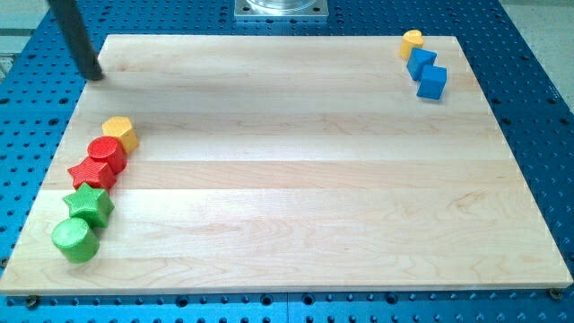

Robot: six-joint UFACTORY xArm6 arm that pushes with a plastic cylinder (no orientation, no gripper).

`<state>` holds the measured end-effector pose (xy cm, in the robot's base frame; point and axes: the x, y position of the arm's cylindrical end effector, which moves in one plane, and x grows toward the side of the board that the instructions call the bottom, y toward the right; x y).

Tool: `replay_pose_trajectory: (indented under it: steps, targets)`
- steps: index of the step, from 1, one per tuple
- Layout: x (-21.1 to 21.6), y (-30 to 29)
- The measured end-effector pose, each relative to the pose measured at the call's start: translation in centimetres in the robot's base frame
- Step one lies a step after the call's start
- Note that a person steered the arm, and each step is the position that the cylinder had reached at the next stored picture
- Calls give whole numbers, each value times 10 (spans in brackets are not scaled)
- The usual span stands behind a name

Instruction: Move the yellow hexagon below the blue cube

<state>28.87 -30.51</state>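
- Wood makes up our work surface: a pale board (296, 179) of glued planks with fine grain, lying on a blue perforated metal table (529, 99).
- We carry no hand to open or close, only a straight dark rod; my tip (93, 75) rests at the board's top-left corner, well apart from every block.
- We count eight blocks, all smooth and solid-coloured: two yellow, two red, two green in the left column, and the blue ones at the top right.
- Down the view's left edge five blocks run in a touching column: the yellow hexagon (119, 133) at the top, then a red cylinder (108, 152), a red star (95, 171), a green star (89, 205) and a green cylinder (73, 240).
- At the view's top right a small yellow block (412, 42), its shape hard to make out, touches a blue block (421, 64); the blue cube (432, 82) sits just below that.
- The yellow hexagon lies far to the left of the blue cube, across the board.
- A grey metal plate (282, 8) shows at the view's top edge.
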Motion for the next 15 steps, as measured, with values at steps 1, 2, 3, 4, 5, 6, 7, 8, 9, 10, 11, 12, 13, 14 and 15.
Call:
replay_pose_trajectory:
  steps: [1, 2, 3, 4, 5, 6, 7, 8, 9, 10, 11, 12, 13, 14, 15]
  targets:
    - [44, 1]
    - [99, 2]
    - [103, 29]
    - [105, 89]
    - [113, 79]
    - [140, 79]
    - [149, 92]
    - [149, 167]
    - [150, 260]
    - [148, 252]
    - [148, 209]
    - [183, 208]
    - [199, 254]
    - [201, 261]
    - [196, 267]
